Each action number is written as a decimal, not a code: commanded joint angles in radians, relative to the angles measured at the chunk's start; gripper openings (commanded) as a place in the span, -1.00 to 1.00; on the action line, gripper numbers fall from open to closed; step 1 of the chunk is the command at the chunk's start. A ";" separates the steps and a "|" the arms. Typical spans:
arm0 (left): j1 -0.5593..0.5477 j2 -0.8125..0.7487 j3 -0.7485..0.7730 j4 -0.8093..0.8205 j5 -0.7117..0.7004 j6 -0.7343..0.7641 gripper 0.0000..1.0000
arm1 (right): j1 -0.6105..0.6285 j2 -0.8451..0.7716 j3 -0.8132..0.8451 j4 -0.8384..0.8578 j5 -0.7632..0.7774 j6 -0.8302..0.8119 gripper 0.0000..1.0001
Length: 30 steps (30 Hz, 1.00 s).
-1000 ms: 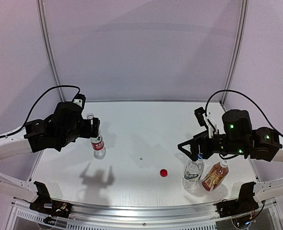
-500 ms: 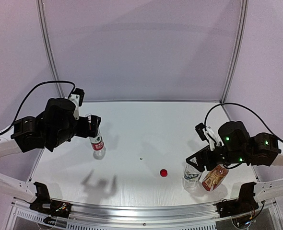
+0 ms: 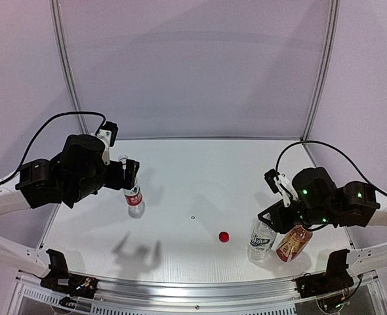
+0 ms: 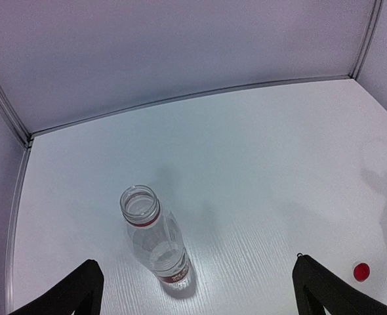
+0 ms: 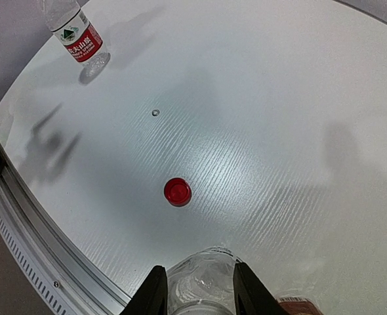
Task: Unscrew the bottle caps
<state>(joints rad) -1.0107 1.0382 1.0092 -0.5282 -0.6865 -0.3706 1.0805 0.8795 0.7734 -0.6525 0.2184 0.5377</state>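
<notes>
Right gripper [image 5: 199, 289] pinches the green-blue-label bottle [image 3: 262, 239] at its top. Left gripper [image 4: 197, 262] stands wide above the uncapped red-label bottle [image 4: 151, 239]. Red cap [image 5: 178, 191] lies on the worktop [image 3: 193, 170].

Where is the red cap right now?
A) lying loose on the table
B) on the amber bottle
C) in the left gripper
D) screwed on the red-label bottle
A: the red cap lies alone on the table, and the red-label bottle stands uncapped.

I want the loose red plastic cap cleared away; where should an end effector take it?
Likely across the rim of the small round red plastic cap, from straight above: it lies flat and low on the white table, nothing touching it.
</notes>
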 commanded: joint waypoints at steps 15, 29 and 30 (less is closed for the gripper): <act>-0.219 -0.040 -0.097 0.267 0.607 0.358 0.97 | 0.012 0.153 0.233 0.181 -0.290 -0.156 -0.30; -0.221 0.299 0.060 0.428 0.827 0.358 0.97 | 0.015 0.143 0.235 0.296 -0.475 -0.147 -0.30; -0.222 0.324 0.070 0.435 0.835 0.358 0.98 | 0.016 0.144 0.236 0.299 -0.475 -0.147 -0.30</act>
<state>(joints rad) -1.2285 1.2984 1.0119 -0.1520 0.0689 -0.0212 1.0847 1.0275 0.9871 -0.3878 -0.2237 0.4007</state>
